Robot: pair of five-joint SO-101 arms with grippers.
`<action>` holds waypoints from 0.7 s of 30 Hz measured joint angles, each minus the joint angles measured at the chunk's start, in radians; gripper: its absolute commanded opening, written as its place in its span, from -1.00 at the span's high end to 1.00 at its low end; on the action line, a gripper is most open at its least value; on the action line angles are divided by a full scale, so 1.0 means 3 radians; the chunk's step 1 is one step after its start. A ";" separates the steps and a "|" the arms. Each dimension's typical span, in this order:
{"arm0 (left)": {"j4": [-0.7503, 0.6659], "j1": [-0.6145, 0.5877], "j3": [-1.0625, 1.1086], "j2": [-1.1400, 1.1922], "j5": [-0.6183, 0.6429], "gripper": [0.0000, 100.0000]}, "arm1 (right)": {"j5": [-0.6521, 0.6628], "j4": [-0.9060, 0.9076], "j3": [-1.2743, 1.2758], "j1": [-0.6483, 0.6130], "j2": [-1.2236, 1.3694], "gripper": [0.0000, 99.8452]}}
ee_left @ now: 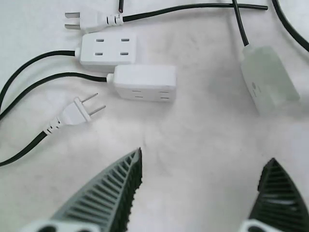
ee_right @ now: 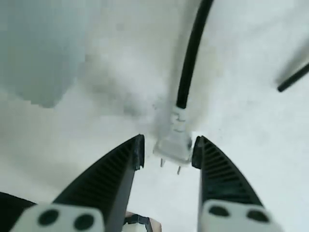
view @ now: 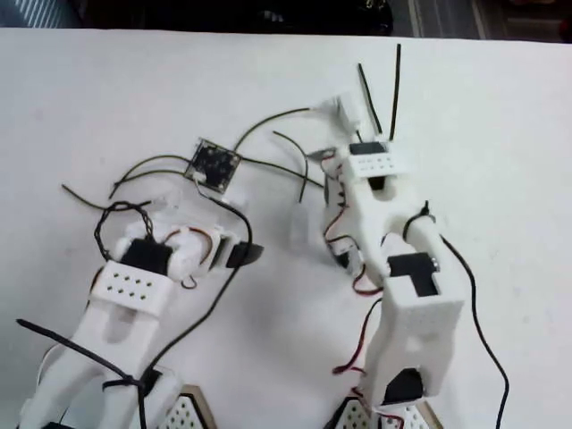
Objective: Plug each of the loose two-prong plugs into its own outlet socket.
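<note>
Judging the task as barely begun: finding no prongs seated in any socket. Seeing the near plug (ee_left: 77, 112) and the far plug (ee_left: 89, 20) lying loose on the white table (ee_left: 193, 125), on either side of the first outlet block (ee_left: 107, 48) and the second outlet block (ee_left: 145, 82), both with slots vacant, and a translucent block (ee_left: 268, 79), likely another outlet, lying well apart. Hovering the left gripper (ee_left: 203, 162) over bare table, fingers spread wide, holding and touching nothing. Bracketing a third plug (ee_right: 173, 145) with the right gripper (ee_right: 169, 142), fingers parted narrowly, one pad (ee_right: 200, 150) seeming to be touching the plug body, the other just off it, so apparently not clamping yet. Leaving every plug to be lifted, aligned and pushed home.
</note>
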 measured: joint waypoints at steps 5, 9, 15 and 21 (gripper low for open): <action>0.0000 0.0000 0.0000 0.0000 0.0000 0.26 | 0.0005 0.0026 0.0000 0.0061 -0.0271 0.68; 0.0000 0.0000 0.0000 0.0000 0.0000 0.26 | 0.0005 0.0026 0.0000 0.0235 -0.0266 0.69; 0.0000 0.0000 0.0000 0.0000 0.0000 0.26 | 0.0000 -0.0026 0.0000 0.0353 0.0113 0.69; 0.0000 0.0000 0.0000 0.0000 0.0000 0.26 | -0.0087 -0.0031 -0.0046 0.0179 0.0292 0.69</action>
